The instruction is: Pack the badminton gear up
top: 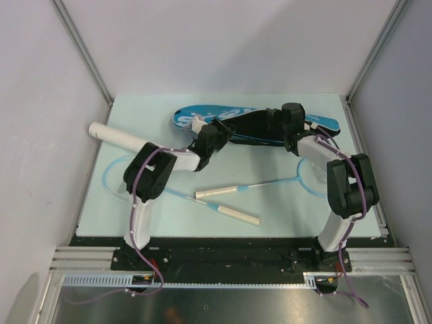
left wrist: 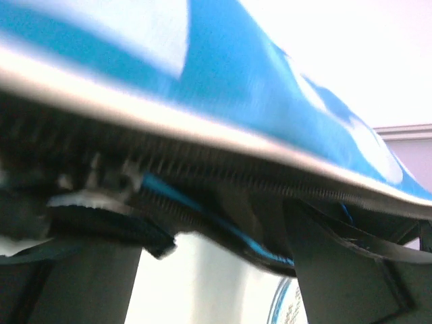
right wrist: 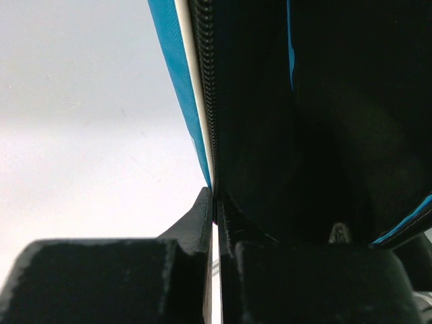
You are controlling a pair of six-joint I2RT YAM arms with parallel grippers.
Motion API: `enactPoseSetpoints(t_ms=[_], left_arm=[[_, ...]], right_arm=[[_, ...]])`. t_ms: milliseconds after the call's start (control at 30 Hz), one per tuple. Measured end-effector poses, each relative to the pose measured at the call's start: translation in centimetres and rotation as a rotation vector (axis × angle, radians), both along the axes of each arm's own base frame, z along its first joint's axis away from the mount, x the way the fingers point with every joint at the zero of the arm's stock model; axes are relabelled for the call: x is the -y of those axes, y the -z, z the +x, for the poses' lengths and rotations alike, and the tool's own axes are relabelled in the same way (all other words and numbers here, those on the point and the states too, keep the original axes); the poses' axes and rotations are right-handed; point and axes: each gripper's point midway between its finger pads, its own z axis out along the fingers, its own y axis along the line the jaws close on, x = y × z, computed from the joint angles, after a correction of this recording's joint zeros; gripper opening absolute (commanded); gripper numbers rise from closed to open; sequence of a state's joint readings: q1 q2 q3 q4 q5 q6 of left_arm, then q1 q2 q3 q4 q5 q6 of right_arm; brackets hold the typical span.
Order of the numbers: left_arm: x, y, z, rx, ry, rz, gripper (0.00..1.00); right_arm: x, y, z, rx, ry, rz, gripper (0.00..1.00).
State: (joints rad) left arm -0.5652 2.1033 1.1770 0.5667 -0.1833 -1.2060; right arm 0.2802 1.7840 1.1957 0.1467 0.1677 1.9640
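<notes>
Where the pale green surface (top: 304,219) reaches its far edge, the long blue racket bag (top: 192,116) lies across it, its dark inside showing toward the right. Nearer the arms lie two light-blue rackets. The first racket (top: 118,177) has its head to the left, the second racket (top: 314,177) has its head to the right, and their white handles lie close together near the middle. The white tube (top: 121,137) lies slanted by the left edge. The right tool (right wrist: 216,202) is pinched tight on the bag's zipper edge. The left tool (left wrist: 216,283) sits under the bag's zipper edge, fingers spread wide.
</notes>
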Motion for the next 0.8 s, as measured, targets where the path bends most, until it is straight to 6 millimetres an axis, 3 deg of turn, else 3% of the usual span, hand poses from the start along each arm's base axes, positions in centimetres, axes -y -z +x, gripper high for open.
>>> enactPoseSetpoints(t_ms=[133,167,233,267,300,333,433,533,700,800], left_arm=[[-0.5,-0.5,1.7,0.037,-0.076,-0.002,0.58],[-0.7,-0.5,1.9,0.04,-0.09,-0.003,0.44],[-1.2,-0.8,2.3,0.058,-0.12,0.0,0.32],[-1.3,-0.9,2.4,0.066,-0.126,0.006,0.17],[-1.5,-1.1,2.5,0.08,-0.131,0.018,0.07],[-1.7,-1.3,2.5,0.097,-0.136,0.041,0.0],[-2.6,-2.0,2.0,0.134,-0.118,0.128,0.0],[-3.3,-4.5,1.3,0.17,-0.073,0.188,0.0],[-3.8,-10.2,1.3,0.195,0.0,0.254,0.0],[-3.7,-12.7,2.1,0.186,0.029,0.292,0.0]], right_arm=[[0.0,-0.5,-0.3,0.008,-0.002,0.003,0.0],[0.0,-0.5,-0.3,0.007,-0.002,0.002,0.0],[0.0,-0.4,-0.5,0.004,-0.002,0.001,0.0],[0.1,-0.3,-0.6,0.001,-0.002,0.001,0.0],[0.2,-0.2,-0.6,-0.002,0.0,0.0,0.02],[0.4,-0.2,-0.6,-0.002,0.003,-0.002,0.16],[0.8,-0.3,-0.5,0.025,-0.051,-0.074,0.42],[0.7,-1.6,0.0,0.152,-0.227,-0.21,0.58],[-1.2,-1.1,-0.2,0.319,-0.602,-0.467,0.74],[-3.7,0.0,-2.8,0.376,-0.855,-0.627,0.79]])
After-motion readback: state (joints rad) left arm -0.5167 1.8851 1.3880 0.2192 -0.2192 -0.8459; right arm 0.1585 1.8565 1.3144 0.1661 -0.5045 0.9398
